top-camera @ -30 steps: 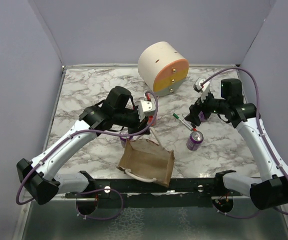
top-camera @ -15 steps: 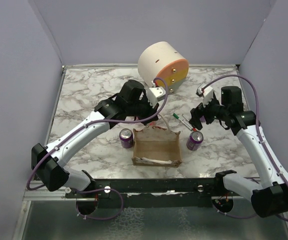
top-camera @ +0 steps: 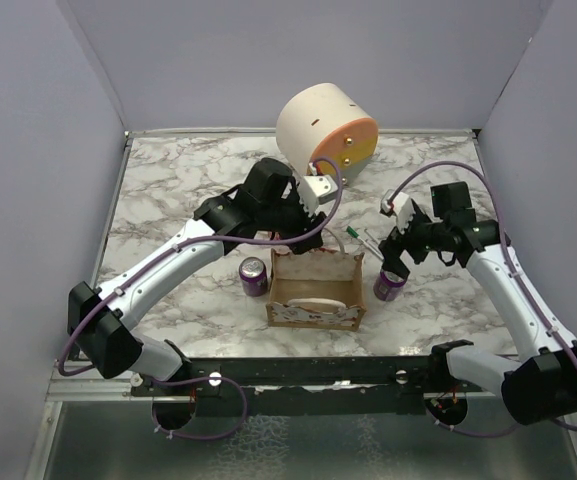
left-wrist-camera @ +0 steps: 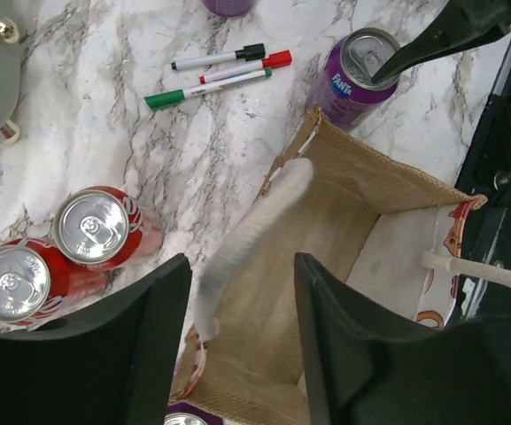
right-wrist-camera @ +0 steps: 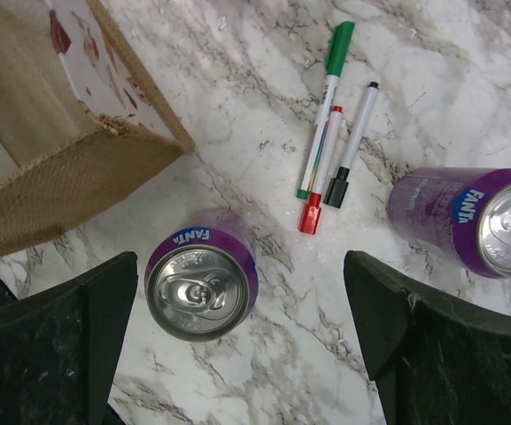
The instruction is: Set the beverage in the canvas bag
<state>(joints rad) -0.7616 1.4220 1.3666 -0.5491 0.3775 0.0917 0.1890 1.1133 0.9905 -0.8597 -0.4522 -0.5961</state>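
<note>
Right claw, jaws wide apart, hovers directly over upright purple can on surface, just right of canvas bag. Left claw is apart, straddling bag handle. Right arm is nearer.

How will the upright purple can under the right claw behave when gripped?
The purple can looks sealed, so probably full, stiff and fairly heavy. Its smooth round wall may slip; tipped over, it would likely roll.
</note>
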